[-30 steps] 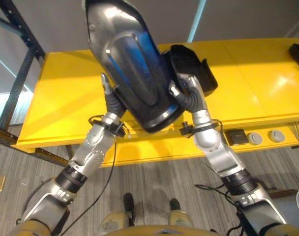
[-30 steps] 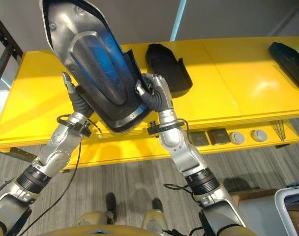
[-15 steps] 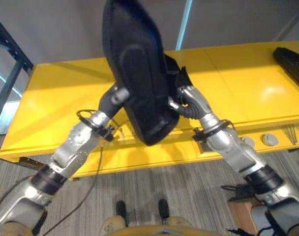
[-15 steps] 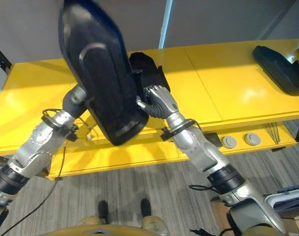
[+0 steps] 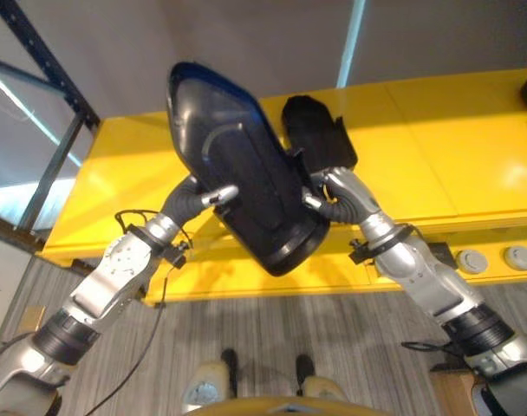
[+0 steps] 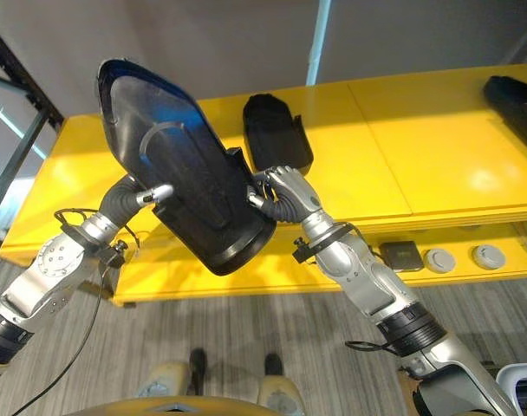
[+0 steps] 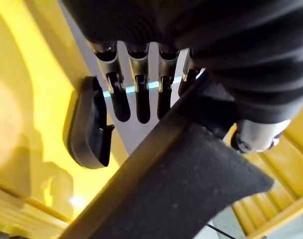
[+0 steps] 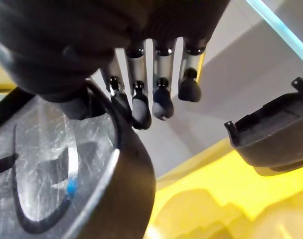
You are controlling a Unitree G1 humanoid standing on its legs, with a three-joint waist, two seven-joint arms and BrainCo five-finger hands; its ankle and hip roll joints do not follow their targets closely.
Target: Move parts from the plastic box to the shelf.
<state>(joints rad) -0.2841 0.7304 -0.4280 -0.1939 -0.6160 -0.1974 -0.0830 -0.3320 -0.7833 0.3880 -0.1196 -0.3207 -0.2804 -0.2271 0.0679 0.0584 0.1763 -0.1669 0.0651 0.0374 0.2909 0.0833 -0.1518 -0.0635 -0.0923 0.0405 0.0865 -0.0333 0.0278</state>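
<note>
Both hands hold a large glossy black shell part (image 5: pixel 250 195) in the air in front of the yellow shelf (image 5: pixel 437 147). It is tilted, narrow end up and to the left. My left hand (image 5: pixel 203 198) grips its left edge, thumb across the face and straight fingers (image 7: pixel 141 99) behind. On the right edge my right hand (image 6: pixel 285 192) grips with bent fingers (image 8: pixel 161 102) reaching past the rim. A smaller black part (image 6: pixel 276 130) lies on the shelf just behind the hands.
Another black part (image 6: pixel 517 97) lies at the shelf's far right. A dark square block (image 6: pixel 402 254) and two grey round pieces (image 6: pixel 439 258) sit on the lower level. A dark rack upright (image 5: pixel 47 61) stands at the left. Grey floor lies below.
The whole view has shifted. The held part has tipped between the hands, with its narrow end now leaning left and its wide end lower, before the shelf's front edge.
</note>
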